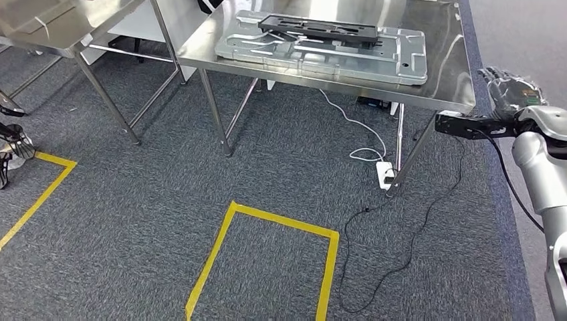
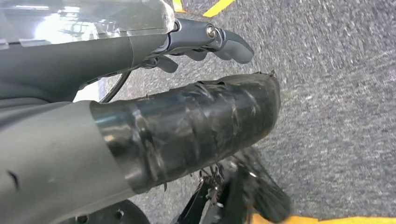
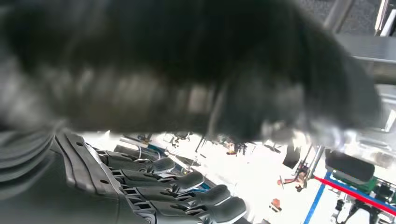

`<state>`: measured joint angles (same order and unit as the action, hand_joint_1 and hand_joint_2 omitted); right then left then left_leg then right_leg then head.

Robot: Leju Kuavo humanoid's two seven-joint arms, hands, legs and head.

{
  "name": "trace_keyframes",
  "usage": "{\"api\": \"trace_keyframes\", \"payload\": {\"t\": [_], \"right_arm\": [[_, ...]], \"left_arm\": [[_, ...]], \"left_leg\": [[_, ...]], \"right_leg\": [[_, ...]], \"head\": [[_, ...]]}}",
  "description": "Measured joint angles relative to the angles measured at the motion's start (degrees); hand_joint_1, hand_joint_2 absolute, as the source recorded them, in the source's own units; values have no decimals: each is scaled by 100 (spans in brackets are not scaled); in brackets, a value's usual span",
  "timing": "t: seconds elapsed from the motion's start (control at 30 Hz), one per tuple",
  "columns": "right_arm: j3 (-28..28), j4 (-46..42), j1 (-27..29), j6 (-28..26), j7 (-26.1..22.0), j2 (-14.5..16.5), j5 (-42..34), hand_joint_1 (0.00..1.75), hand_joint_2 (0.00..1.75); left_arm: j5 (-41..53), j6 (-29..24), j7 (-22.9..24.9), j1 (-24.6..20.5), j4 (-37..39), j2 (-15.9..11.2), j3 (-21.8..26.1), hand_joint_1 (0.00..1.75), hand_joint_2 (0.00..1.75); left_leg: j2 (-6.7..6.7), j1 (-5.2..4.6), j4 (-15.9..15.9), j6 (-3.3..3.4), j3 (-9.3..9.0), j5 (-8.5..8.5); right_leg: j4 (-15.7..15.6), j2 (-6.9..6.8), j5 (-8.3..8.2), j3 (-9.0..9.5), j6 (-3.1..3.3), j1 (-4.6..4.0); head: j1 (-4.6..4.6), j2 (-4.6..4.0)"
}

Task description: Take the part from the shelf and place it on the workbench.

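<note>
A flat black part [image 1: 314, 28] lies on top of a large silver pressed-metal panel [image 1: 321, 50], which rests on the steel workbench [image 1: 444, 77] ahead of me. My right hand [image 1: 509, 90] is raised just off the bench's right corner, fingers apart and holding nothing. It stands apart from both parts. In the right wrist view its dark fingers [image 3: 187, 196] lie straight side by side, under a blurred thumb. My left hand [image 2: 187, 107] hangs over the grey carpet with its taped thumb and its fingers [image 2: 210, 39] around nothing.
A second steel table [image 1: 53, 27] stands at the far left. Under the workbench lie a white power strip [image 1: 386, 175] and a black cable trailing across the carpet. Yellow tape [image 1: 267, 221] marks a square on the floor. Something dark shows at the left edge.
</note>
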<state>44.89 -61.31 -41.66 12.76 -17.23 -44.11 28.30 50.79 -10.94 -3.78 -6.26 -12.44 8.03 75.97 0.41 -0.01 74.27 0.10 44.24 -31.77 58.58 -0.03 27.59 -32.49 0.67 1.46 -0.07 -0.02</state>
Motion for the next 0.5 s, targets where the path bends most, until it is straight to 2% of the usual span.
{"api": "trace_keyframes", "payload": {"t": [0.03, 0.07, 0.17, 0.2, 0.3, 0.37, 0.4, 0.47, 0.5], "right_arm": [[0, -5, 20, -2, 0, -3, 0, 0, 175], [0, -11, 40, -4, 0, -4, -2, 0, 175], [-10, -27, 71, -22, -3, -16, -30, 0, 44], [-16, -32, 79, -28, -5, -22, -54, 0, 0], [-33, -39, 121, -27, -14, -26, -133, 0, 0], [-60, -37, 145, -21, -17, -44, -163, 0, 0], [-73, -37, 153, -18, -17, -56, -170, 0, 0], [-83, -33, 186, -7, -17, -62, -173, 0, 0], [-83, -29, 210, -2, -17, -63, -173, 0, 0]], "left_arm": [[-3, -1, -1, 0, 0, -1, 0, 0, 0], [-5, -1, 0, -1, 0, -1, 0, 0, 0], [-4, -9, 2, -10, -1, -9, 0, 0, 0], [-1, -13, 3, -9, -1, -12, 0, 0, 0], [9, -22, 5, -7, 0, -15, 0, 0, 0], [12, -27, 8, -16, 0, -11, 0, 0, 0], [14, -27, 8, -17, 0, -9, 0, 0, 0], [17, -27, 9, -13, 0, -7, 0, 0, 0], [20, -27, 10, -10, 0, -7, 0, 0, 0]], "left_leg": [[-1, 2, 80, 8, -57, 15], [-4, -1, -85, 32, -239, 105], [-42, -37, -1270, 188, -1112, 366], [-57, -49, -1505, 226, -1266, 405], [-32, -68, -1717, 284, -1339, 484], [50, -47, -1864, 339, -1362, 574], [94, -34, -1910, 357, -1360, 613], [180, -39, -1906, 375, -1318, 634], [225, -39, -1884, 374, -1294, 633]], "right_leg": [[5, 6, -38, -44, -5, -10], [7, 12, -74, -82, -11, -21], [1, 38, -161, -143, -51, -41], [-10, 46, -185, -146, -79, -37], [-55, 75, -248, -144, -186, -20], [109, 74, -118, -246, -232, -20], [360, 64, 42, -368, -250, -16], [1107, 51, 407, -718, -300, -9], [1395, 43, 491, -846, -330, 1]], "head": [[-1, 0], [-1, 0], [1, 0], [2, 0], [1, 0], [3, 0], [5, 0], [4, 0], [5, 0]]}}
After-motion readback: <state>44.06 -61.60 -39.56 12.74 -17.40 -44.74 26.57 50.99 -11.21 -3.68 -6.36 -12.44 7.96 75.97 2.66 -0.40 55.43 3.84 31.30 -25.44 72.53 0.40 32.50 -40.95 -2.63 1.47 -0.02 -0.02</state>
